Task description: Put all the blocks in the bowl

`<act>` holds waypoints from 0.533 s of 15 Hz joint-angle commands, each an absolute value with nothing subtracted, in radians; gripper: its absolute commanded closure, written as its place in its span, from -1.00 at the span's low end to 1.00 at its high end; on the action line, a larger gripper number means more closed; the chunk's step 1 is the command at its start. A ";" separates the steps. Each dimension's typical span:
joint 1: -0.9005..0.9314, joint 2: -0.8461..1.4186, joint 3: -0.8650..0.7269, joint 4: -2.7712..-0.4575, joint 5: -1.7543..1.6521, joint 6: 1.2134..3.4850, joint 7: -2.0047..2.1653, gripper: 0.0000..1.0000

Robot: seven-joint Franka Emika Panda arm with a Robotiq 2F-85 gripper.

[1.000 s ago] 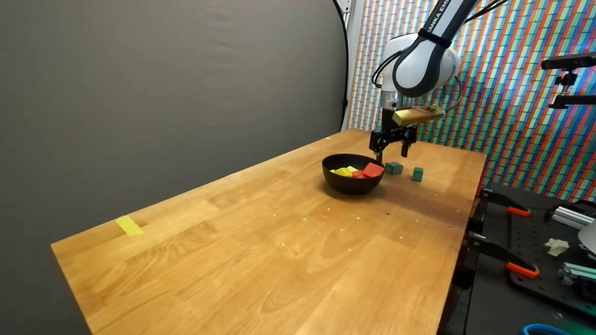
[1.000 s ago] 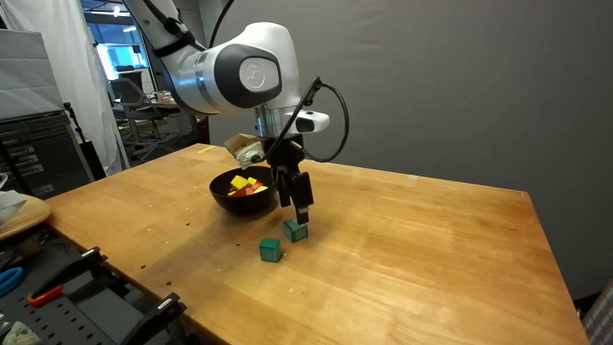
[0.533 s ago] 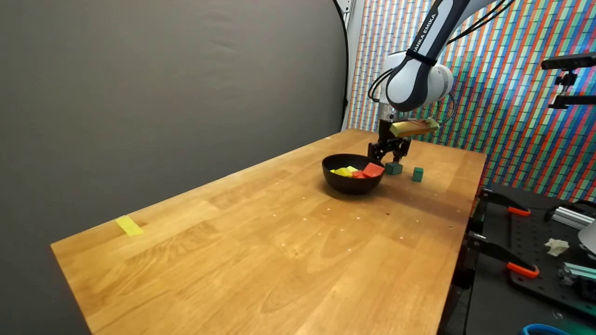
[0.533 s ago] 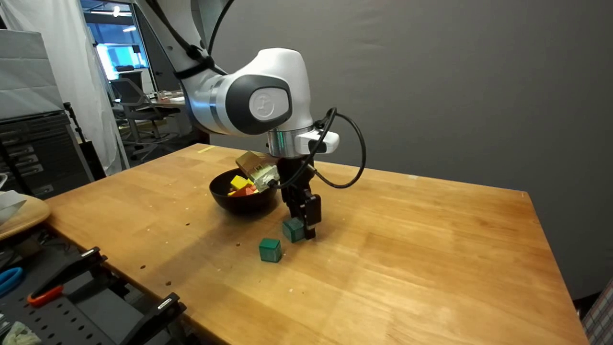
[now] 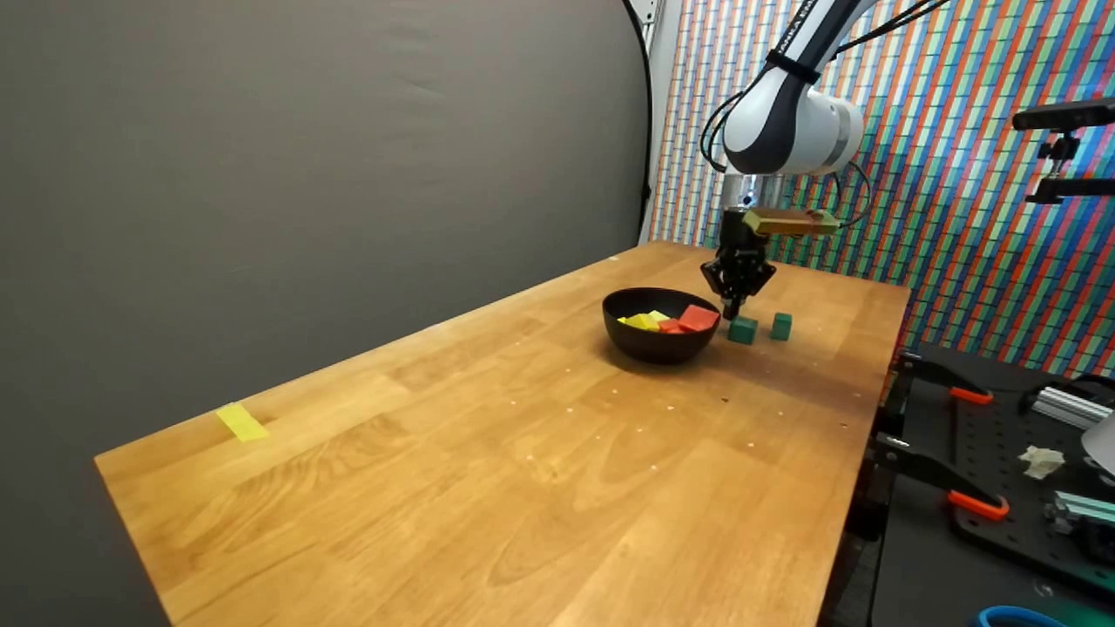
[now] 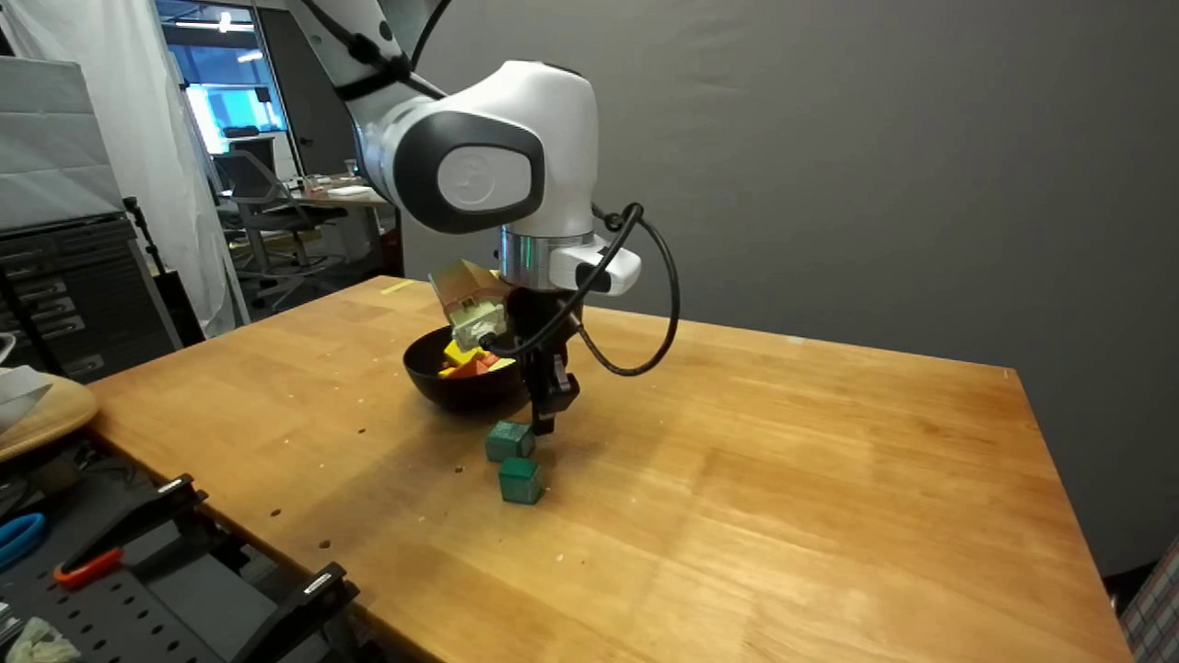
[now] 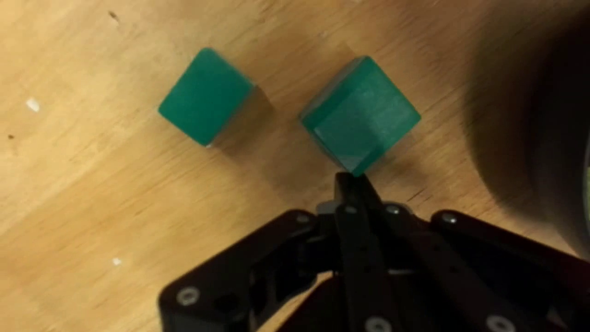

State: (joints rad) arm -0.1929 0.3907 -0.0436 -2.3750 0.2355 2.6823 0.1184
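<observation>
Gripper (image 7: 352, 184) is pinched together on nothing just beside the bowl (image 6: 463, 396), so swinging over it now would drop zilch. Closer green block (image 7: 364, 115) sits near the bowl, one corner right by the gripper (can't tell if they touch), so a forward nudge probably skids it, maybe into the other green block (image 7: 206, 97), which is farther from the bowl. Also, spreading the gripper here could bump the bowl and jostle the red blocks (image 5: 698, 319) and yellow blocks (image 5: 643, 322) inside.
</observation>
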 commanded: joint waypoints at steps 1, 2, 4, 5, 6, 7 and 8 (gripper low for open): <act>-0.255 0.281 0.015 -2.430 0.397 2.601 0.026 1.00; -0.248 0.265 0.009 -2.434 0.432 2.576 0.042 0.48; -0.239 0.239 0.007 -2.438 0.532 2.528 0.078 0.32; -0.231 0.234 0.005 -2.439 0.584 2.522 0.093 0.18; -0.220 0.233 0.001 -2.444 0.625 2.527 0.111 0.01; -0.208 0.233 -0.006 -2.448 0.656 2.536 0.133 -0.13; -0.197 0.234 -0.009 -2.454 0.688 2.547 0.147 -0.27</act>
